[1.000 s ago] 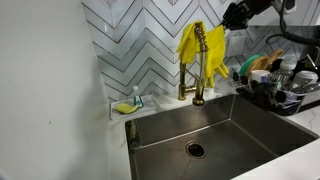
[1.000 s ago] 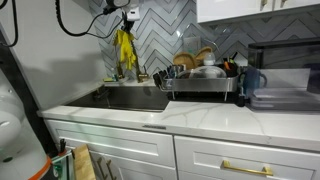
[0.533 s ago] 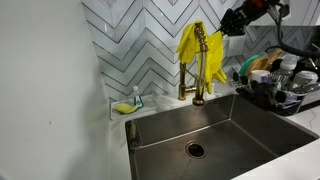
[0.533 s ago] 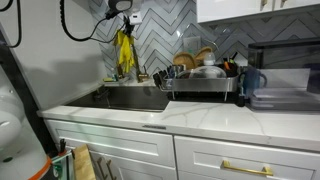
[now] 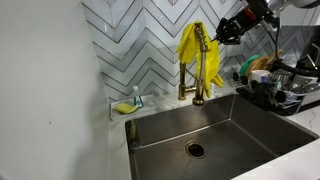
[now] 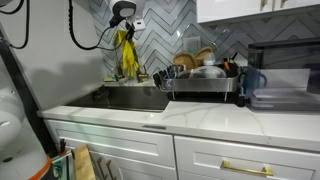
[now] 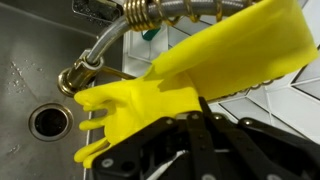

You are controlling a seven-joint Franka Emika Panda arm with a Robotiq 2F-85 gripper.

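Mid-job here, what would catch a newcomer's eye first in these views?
A bright yellow glove draped over the gold faucet above the steel sink, against the zigzag tile. The black claw, shut, hangs right beside the glove's top edge. A loaded dish rack stands next to the sink.

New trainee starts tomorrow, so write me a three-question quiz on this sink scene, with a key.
1. True or false: the yellow glove lies on the bottom of the sink.
2. What stands on the counter beside the sink? A) a dish rack full of dishes B) a laundry basket C) a flowerpot
3. In one word, how do the jaws of the gripper stand?
Key: 1 false, it hangs over the gold faucet; 2 A; 3 shut.
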